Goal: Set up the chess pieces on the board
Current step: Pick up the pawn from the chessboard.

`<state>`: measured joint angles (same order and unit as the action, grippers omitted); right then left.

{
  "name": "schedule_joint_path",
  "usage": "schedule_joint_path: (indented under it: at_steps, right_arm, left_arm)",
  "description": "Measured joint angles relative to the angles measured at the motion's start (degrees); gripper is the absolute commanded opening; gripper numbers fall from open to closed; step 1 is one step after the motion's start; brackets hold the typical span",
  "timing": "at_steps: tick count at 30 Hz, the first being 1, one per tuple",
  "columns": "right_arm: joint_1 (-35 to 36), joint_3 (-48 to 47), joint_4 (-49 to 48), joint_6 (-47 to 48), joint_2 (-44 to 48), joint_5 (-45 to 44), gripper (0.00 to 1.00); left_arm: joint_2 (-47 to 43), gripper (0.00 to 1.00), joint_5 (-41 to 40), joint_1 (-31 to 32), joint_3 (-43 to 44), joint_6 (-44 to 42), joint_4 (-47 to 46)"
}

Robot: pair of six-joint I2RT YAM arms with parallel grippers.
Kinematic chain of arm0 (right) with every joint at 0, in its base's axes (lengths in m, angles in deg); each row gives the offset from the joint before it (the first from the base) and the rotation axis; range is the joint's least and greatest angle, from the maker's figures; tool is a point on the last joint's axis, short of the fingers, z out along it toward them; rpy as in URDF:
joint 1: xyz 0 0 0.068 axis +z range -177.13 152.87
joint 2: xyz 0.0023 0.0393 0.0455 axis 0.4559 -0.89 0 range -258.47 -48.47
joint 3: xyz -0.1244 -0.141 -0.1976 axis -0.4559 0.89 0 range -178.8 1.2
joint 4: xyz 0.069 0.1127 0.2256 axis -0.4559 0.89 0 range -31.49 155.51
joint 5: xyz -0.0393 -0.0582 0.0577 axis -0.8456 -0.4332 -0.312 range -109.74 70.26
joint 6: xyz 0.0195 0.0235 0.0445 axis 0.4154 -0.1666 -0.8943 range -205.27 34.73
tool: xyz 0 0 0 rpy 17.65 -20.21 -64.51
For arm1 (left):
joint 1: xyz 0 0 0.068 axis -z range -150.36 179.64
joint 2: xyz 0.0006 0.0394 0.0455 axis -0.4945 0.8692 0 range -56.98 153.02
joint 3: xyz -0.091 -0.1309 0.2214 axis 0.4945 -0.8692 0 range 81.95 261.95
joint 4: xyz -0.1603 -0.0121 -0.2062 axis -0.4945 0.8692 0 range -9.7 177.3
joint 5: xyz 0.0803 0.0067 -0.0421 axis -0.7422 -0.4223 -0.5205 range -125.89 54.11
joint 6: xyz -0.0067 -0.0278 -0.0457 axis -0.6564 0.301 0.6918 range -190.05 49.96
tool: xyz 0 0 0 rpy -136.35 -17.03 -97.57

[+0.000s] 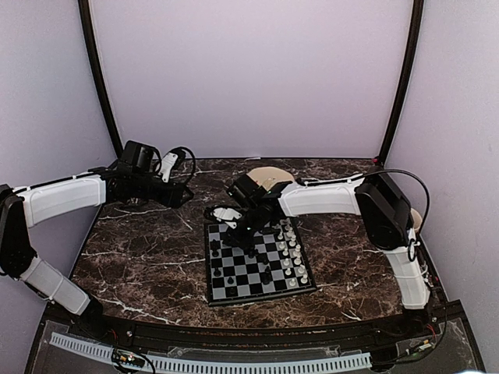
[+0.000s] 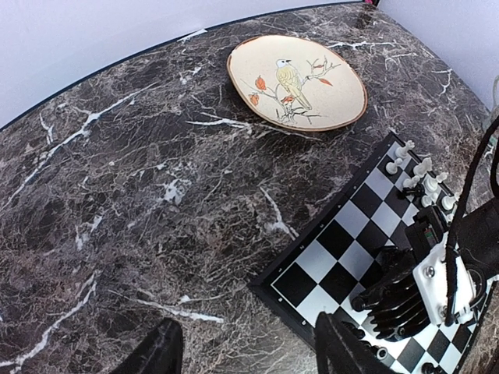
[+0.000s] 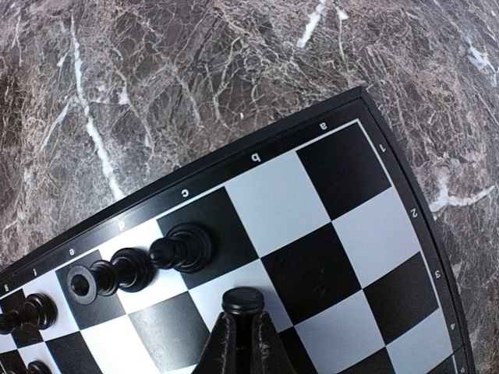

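The board [image 1: 261, 297] lies at mid table with white chess pieces [image 1: 290, 248] along its right side and black chess pieces [image 1: 219, 269] on its left. My right gripper [image 3: 240, 326] is shut on a black piece [image 3: 242, 299] just above a light square near the board's a–c corner [image 3: 327, 202]. Three black pieces stand in the edge row beside it, the nearest [image 3: 184, 248] on square c. My left gripper [image 2: 249, 354] hangs open and empty over bare marble, left of the board's corner [image 2: 335, 257]. The right gripper [image 2: 394, 300] also shows there over the board.
A round beige plate with a bird painting [image 2: 296, 82] sits behind the board, also seen behind the right arm [image 1: 269, 178]. White pieces [image 2: 421, 178] cluster at the board's far edge. Black cables loop near both wrists. Dark marble extends to the left of the board.
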<state>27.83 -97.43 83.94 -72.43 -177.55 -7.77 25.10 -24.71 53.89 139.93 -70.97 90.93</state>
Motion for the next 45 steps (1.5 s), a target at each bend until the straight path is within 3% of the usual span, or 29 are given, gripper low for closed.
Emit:
schedule_joint_path:
  at_steps: [9, 16, 20, 27, 37, 45]
  right_arm:
    - [-1.7, 0.7, 1.7, 0.0, 1.1, 4.1, 0.03]
    - [-4.6, 1.0, 5.4, 0.5, 6.5, 12.5, 0.04]
    - [-5.5, 0.8, 7.6, 1.5, 9.4, 16.9, 0.04]
    - [-5.5, -5.2, 16.5, 2.1, 8.1, 20.3, 0.05]
    - [-3.2, -15.6, 31.7, 10.8, 5.1, 9.4, 0.04]
    - [6.4, -16.2, 37.0, 21.0, 4.0, -7.1, 0.04]
  left_arm:
    - [-1.5, 0.58, 6.1, 0.0, -1.3, -2.1, -1.7]
    - [-17.5, 0.61, 14.8, 1.6, -16.6, -7.2, -14.0]
    - [-23.1, 0.59, 17.7, 4.5, -20.9, -12.8, -17.1]
    - [-22.2, 0.57, 14.1, 13.7, -19.2, -24.2, -14.4]
    - [-30.6, 0.60, 1.3, 13.8, -23.5, -25.8, -18.9]
    - [-30.9, 0.60, -9.1, 13.4, -23.6, -25.4, -20.6]
